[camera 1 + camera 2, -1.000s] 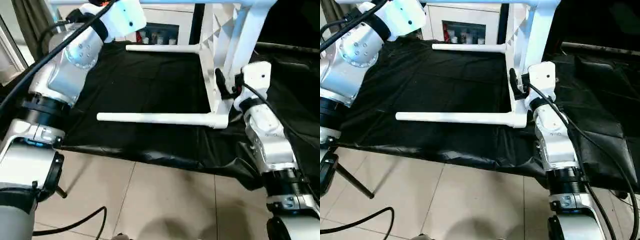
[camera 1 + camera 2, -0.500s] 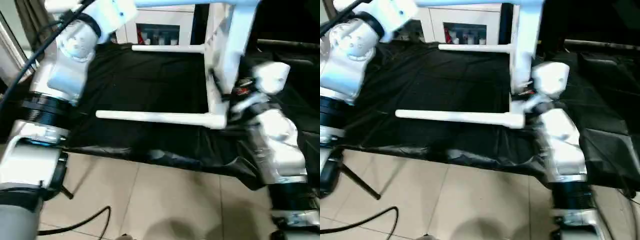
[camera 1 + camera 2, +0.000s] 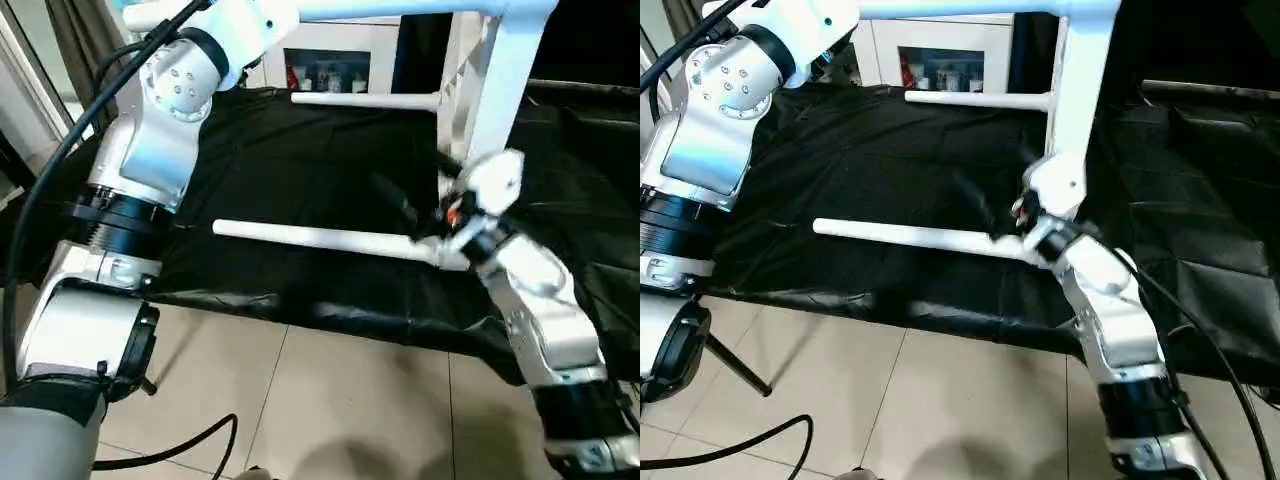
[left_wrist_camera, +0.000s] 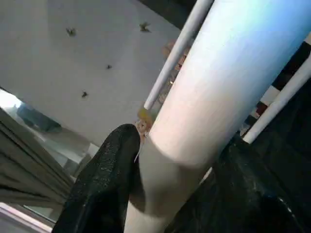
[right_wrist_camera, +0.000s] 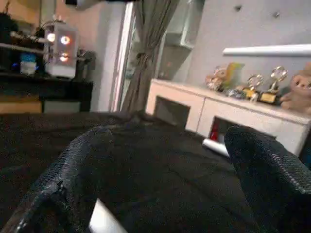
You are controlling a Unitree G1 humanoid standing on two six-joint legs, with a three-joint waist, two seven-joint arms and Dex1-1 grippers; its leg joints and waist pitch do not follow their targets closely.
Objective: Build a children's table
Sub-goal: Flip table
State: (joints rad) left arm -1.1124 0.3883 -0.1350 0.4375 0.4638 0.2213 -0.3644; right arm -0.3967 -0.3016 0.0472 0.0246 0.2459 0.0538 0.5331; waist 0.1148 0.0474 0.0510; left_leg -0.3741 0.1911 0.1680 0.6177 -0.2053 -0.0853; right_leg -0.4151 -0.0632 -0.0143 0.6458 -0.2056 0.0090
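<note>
A black cloth (image 3: pixel 300 170) covers the work surface, with pale floor tiles (image 3: pixel 330 400) in front of it. On the cloth the children's table (image 3: pixel 1060 100) lies tipped on its side, so its top stands on edge at the right and the legs point toward the robot's left. 2 legs lie level just above the cloth: the near leg (image 3: pixel 320 238) and the far leg (image 3: pixel 365 99). An upper leg (image 3: pixel 960 10) runs across the top of the head views.

The left arm (image 3: pixel 150 150) reaches up to that upper leg. In the left wrist view the left gripper (image 4: pixel 146 160) is closed on the leg, with 1 black finger (image 4: pixel 104 179) on each side of the white tube.

The right arm (image 3: pixel 1105 310) reaches in from the right, and the right gripper (image 5: pixel 165 179) sits just by the socket end of the near leg. In the right wrist view its 2 black fingers (image 5: pixel 262 170) stand wide apart with nothing between them, and a bit of white tube shows below.

Behind the cloth stands a white cabinet (image 3: pixel 940 60) with small items on its shelf.
</note>
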